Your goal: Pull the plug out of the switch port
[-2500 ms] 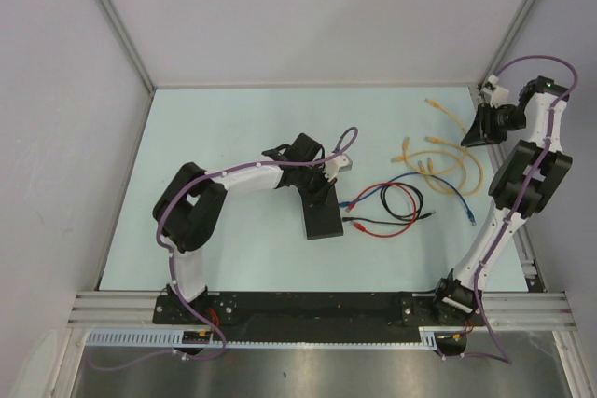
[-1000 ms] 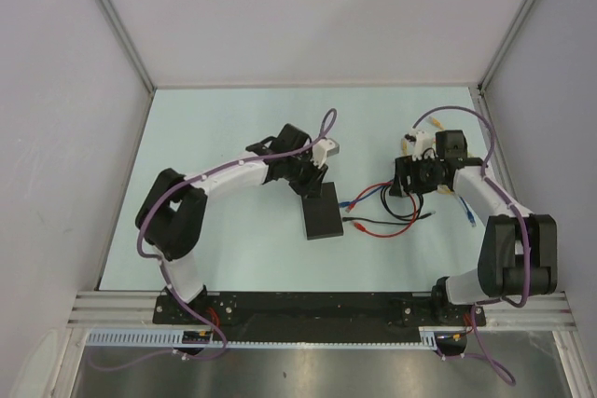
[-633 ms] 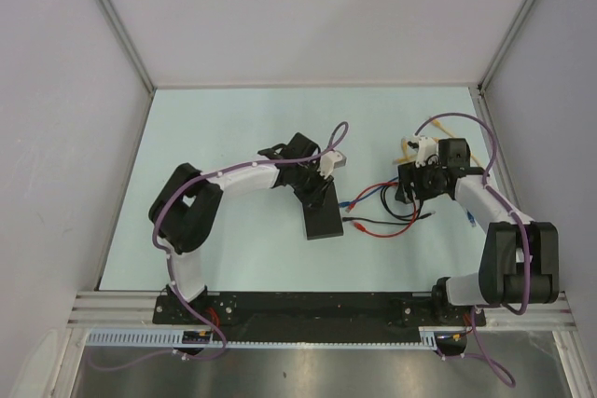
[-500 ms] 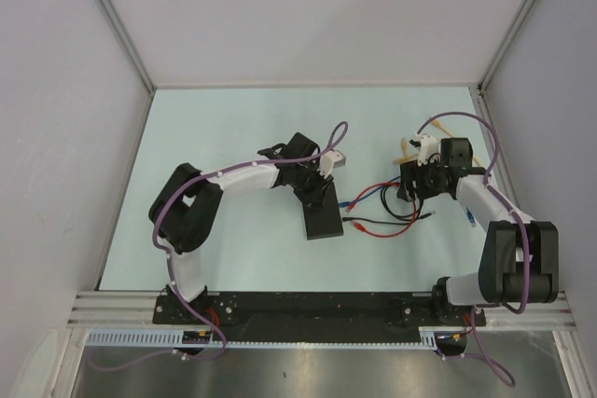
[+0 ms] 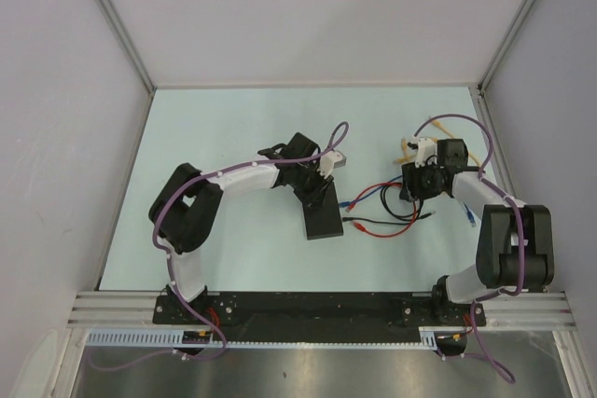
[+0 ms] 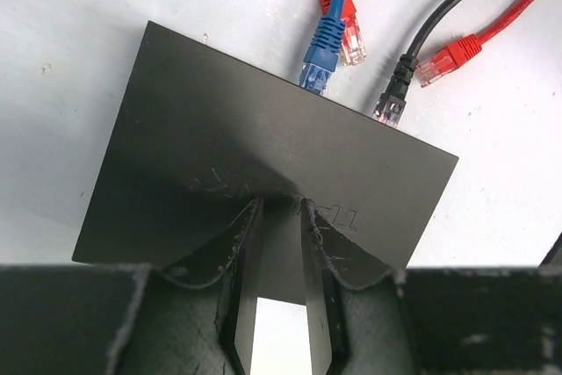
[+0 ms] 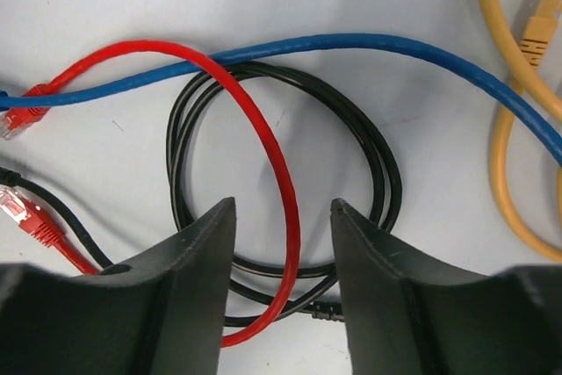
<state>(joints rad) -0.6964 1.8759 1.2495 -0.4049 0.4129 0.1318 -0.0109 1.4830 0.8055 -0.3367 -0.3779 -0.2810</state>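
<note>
The switch (image 5: pixel 324 216) is a flat black box lying mid-table; it also shows in the left wrist view (image 6: pixel 263 147). A blue plug (image 6: pixel 320 63) and a black plug (image 6: pixel 392 103) sit in sockets on its right edge. My left gripper (image 6: pixel 283 204) rests on the switch's top near its middle, its jaws almost together with nothing between them; it also shows from above (image 5: pixel 319 193). My right gripper (image 7: pixel 283 208) is open and empty, low over the cable loops (image 5: pixel 409 195), straddling a red cable (image 7: pixel 279 173) without touching it.
Two loose red plugs (image 6: pixel 443 59) lie by the switch's sockets. A black cable coil (image 7: pixel 369 142) and the blue cable (image 7: pixel 351 46) lie under my right gripper. Yellow cables (image 7: pixel 509 173) lie to the right, near the back right wall (image 5: pixel 438 121).
My right arm swung in from the back right corner and came down over the cable loops. My left gripper shifted slightly on the switch. Only my right arm moved in the last half second.
</note>
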